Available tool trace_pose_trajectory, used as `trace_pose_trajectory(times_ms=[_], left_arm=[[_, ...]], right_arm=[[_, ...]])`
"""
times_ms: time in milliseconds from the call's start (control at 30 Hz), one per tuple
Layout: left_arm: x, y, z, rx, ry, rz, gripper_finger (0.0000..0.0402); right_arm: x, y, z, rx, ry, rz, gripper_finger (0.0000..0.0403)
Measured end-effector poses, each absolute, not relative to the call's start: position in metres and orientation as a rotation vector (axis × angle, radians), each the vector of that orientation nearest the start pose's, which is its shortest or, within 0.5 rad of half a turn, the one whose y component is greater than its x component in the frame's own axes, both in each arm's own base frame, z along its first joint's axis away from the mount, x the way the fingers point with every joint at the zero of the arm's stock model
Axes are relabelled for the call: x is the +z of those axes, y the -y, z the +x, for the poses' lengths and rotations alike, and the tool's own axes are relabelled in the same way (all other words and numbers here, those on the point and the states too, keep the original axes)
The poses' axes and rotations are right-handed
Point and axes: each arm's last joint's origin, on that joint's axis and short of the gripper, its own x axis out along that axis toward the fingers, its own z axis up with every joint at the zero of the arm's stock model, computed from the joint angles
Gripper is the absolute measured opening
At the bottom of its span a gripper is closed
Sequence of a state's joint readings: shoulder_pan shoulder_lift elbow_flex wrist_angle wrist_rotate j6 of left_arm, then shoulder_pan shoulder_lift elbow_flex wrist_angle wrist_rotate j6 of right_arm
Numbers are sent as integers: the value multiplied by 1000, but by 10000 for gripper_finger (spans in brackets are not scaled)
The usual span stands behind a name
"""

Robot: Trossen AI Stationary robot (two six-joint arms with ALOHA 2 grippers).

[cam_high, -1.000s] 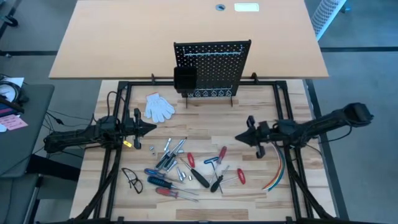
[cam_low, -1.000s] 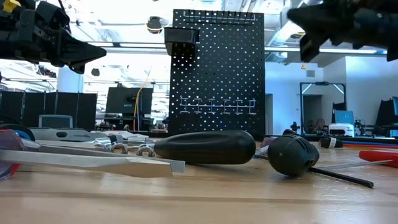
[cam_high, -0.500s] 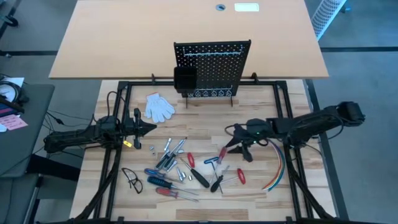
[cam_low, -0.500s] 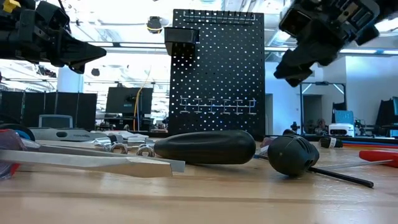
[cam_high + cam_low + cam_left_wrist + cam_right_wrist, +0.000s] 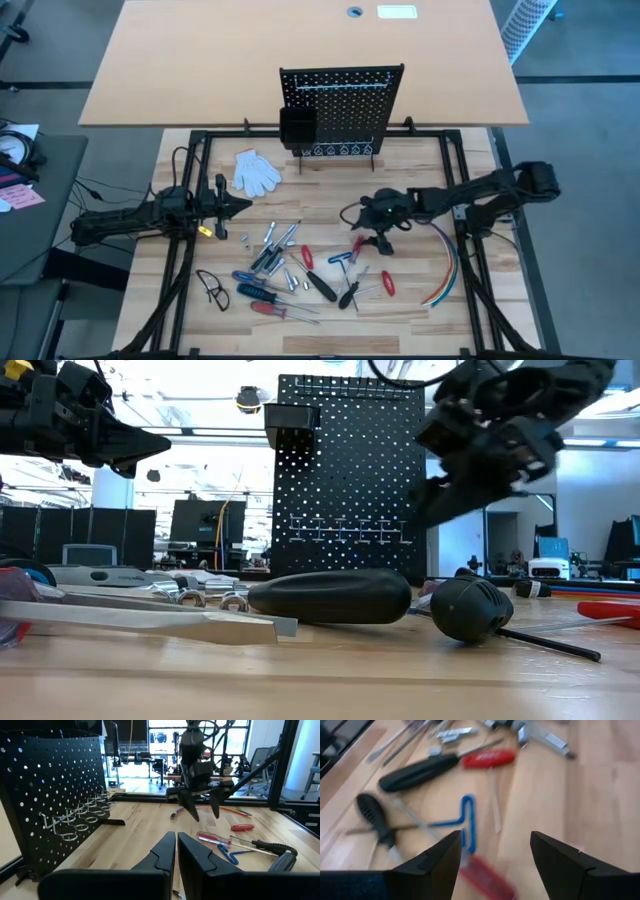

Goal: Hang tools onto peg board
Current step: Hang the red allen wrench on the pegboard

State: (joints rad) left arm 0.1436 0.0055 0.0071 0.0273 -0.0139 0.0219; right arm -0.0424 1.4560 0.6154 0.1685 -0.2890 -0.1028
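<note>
The tools (image 5: 300,268) lie loose on the wooden table's near middle: screwdrivers, silver bits, a blue T-handle key (image 5: 467,822) and a red-handled screwdriver (image 5: 357,247). The black peg board (image 5: 340,108) stands upright on its feet at the table's far edge, a black bin on its left. My right gripper (image 5: 371,243) hangs open, tipped downward, just above the red handle (image 5: 487,876) and the blue key, touching nothing. My left gripper (image 5: 240,206) waits shut and level over the table's left side.
A white glove (image 5: 256,172) lies left of the peg board. A bundle of coloured cables (image 5: 445,268) curves along the right side, under my right arm. Black-framed glasses (image 5: 212,288) lie at the near left. Bare wood shows between the peg board and the tools.
My right gripper has swung toward the table's left edge and down over the tools, tipping from level to pointing downward, and its fingers have opened wide. Nothing on the table has moved.
</note>
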Motion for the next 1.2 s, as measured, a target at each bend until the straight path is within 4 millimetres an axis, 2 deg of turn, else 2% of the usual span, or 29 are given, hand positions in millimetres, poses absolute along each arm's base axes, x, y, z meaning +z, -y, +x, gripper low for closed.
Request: trace_pose_trajectory(times_ms=[133, 333, 500, 700, 900, 1000, 1100, 1200], left_arm=[[168, -14, 97, 158, 27, 24, 16], [168, -14, 97, 158, 27, 24, 16], [168, -14, 97, 158, 27, 24, 16], [168, -14, 97, 158, 27, 24, 16], [168, -14, 97, 158, 27, 24, 16], [168, -14, 97, 158, 27, 24, 16], [168, -14, 97, 158, 27, 24, 16], [168, -14, 97, 158, 28, 24, 16]], right_arm=[[172, 4, 288, 262, -630, 27, 244], [174, -15, 310, 309, -684, 40, 244], [165, -25, 318, 273, -737, 60, 244], [143, -37, 338, 271, -644, 52, 244], [138, -35, 372, 257, -624, 44, 244], [137, -35, 392, 270, -647, -11, 244], [138, -36, 404, 285, -747, -46, 244], [140, -33, 404, 280, -892, -48, 244]])
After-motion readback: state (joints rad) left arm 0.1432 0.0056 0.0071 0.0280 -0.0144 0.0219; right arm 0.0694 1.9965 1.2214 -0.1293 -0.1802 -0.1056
